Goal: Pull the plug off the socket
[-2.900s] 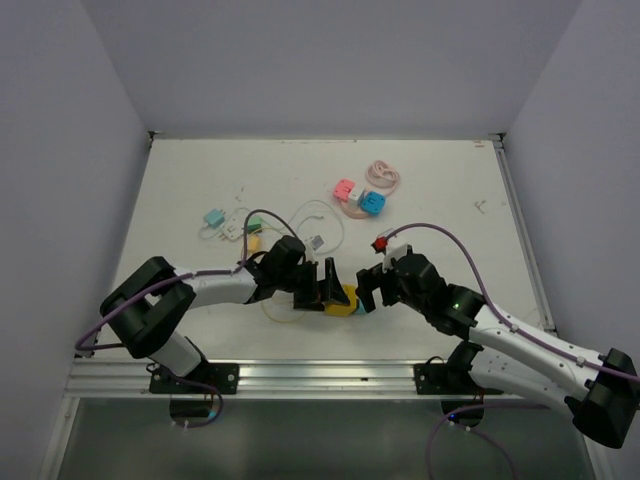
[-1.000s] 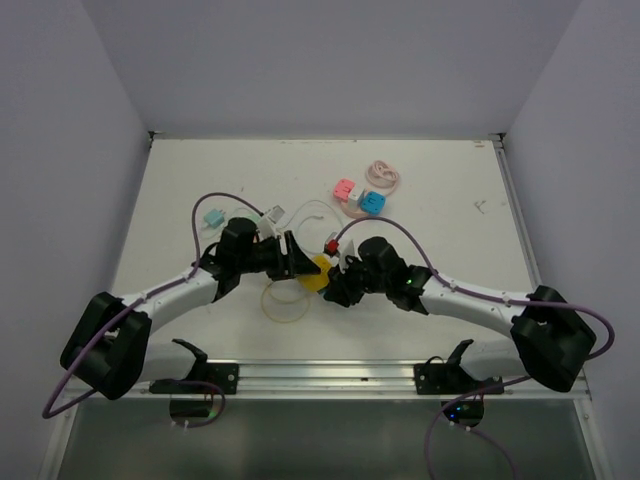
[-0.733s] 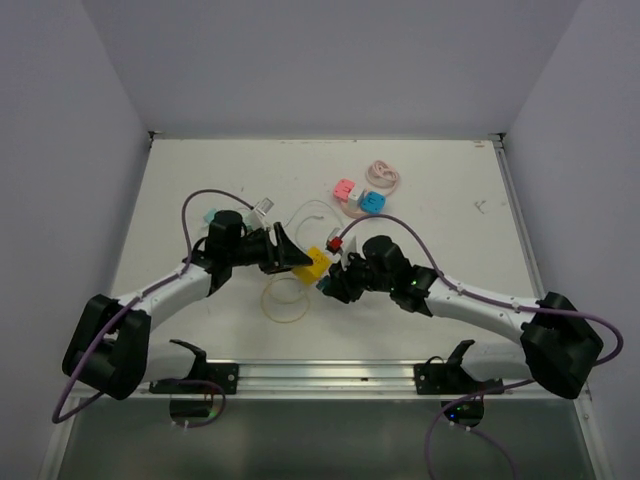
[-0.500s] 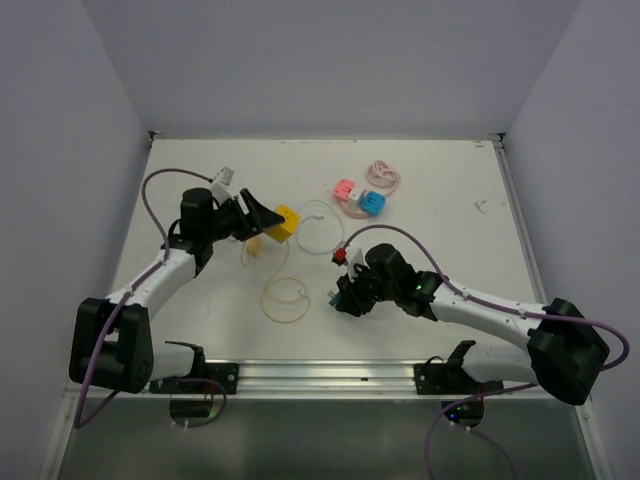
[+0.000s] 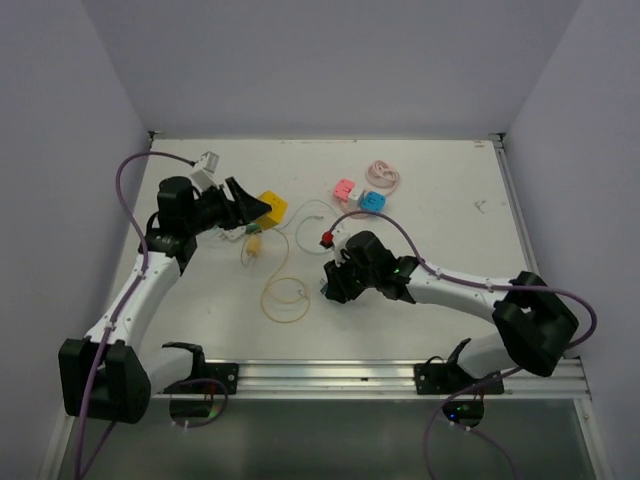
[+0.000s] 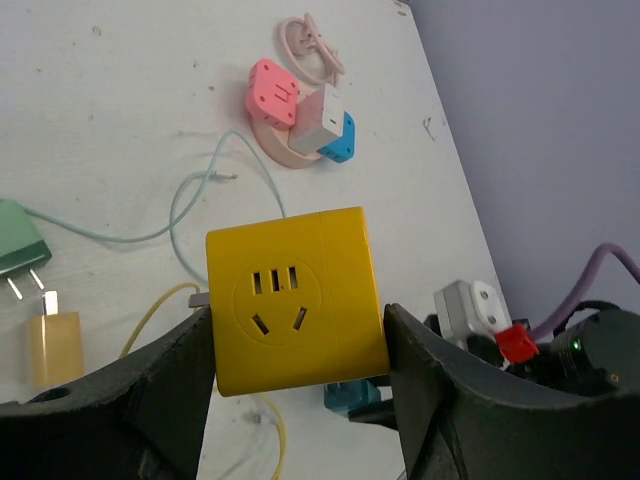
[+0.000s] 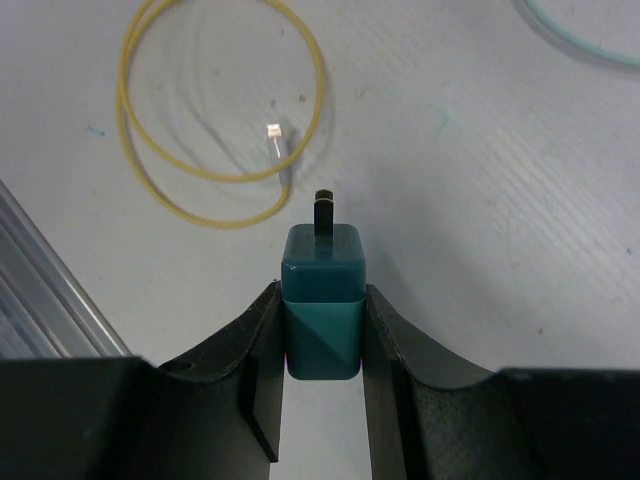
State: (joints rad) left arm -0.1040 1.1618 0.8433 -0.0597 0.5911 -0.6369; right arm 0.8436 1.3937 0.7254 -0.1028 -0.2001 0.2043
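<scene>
- Left arm (image 5: pixel 140 290): white shell links between chunky black joint housings, with a purple cable (image 5: pixel 121 185) looping loose off its side.
- There's a small white connector block (image 5: pixel 208 162) perched on its black wrist.
- Right arm (image 5: pixel 460 290): same white-and-black build, its own purple cable (image 5: pixel 375 213) arcing over the top.
- Look, a tiny green light (image 6: pixel 575 345) glows on that black wrist, and a red tab (image 5: pixel 325 240) sits beside it.
- Left gripper (image 6: pixel 297 318): 2 broad matte black fingers (image 6: pixel 140 400), curved.
- Right gripper (image 7: pixel 320 292): 2 smooth black fingers (image 7: pixel 255 370), curving inward.
</scene>
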